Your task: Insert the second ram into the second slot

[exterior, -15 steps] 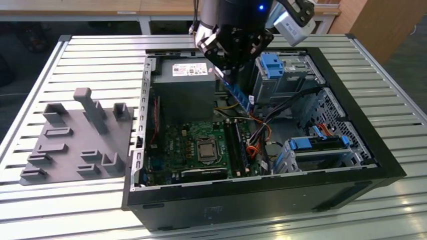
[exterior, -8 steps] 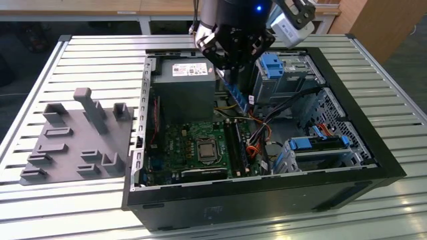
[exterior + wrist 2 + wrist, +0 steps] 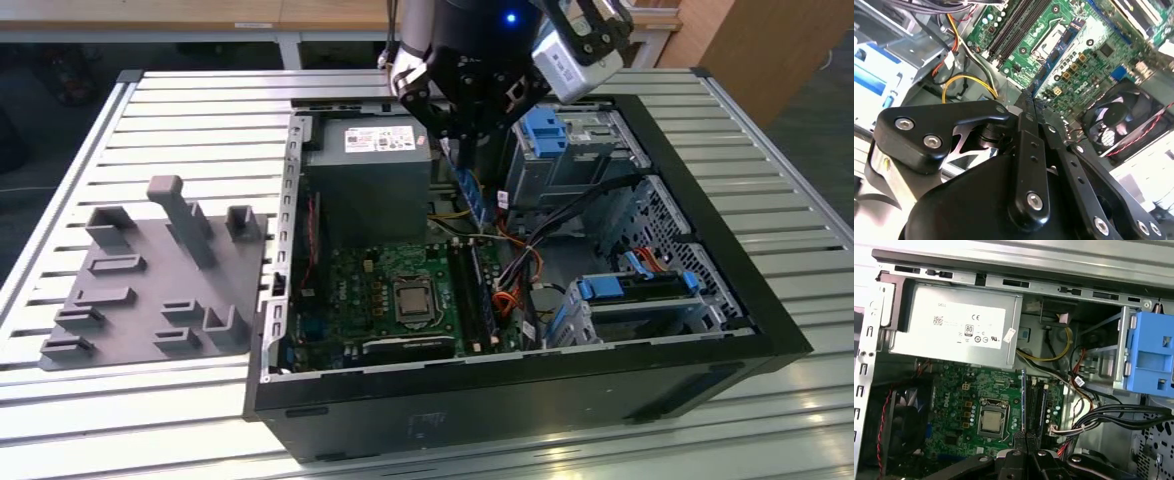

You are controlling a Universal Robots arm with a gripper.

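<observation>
We saw one end effector [image 3: 465, 145] pinching one blue stick, the second ram [image 3: 469, 190]. It hung above one computer [image 3: 534, 400].

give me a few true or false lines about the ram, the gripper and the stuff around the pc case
1. The gripper grips the second ram over the open case. True.
2. The second ram is seated in a slot on the motherboard. False: it is held on edge above the board, not pushed in.
3. A grey fixture plate lies on the table, at the exterior view's left of the case. True.
4. A cooler covers the processor. False: its metal top is bare.
</observation>
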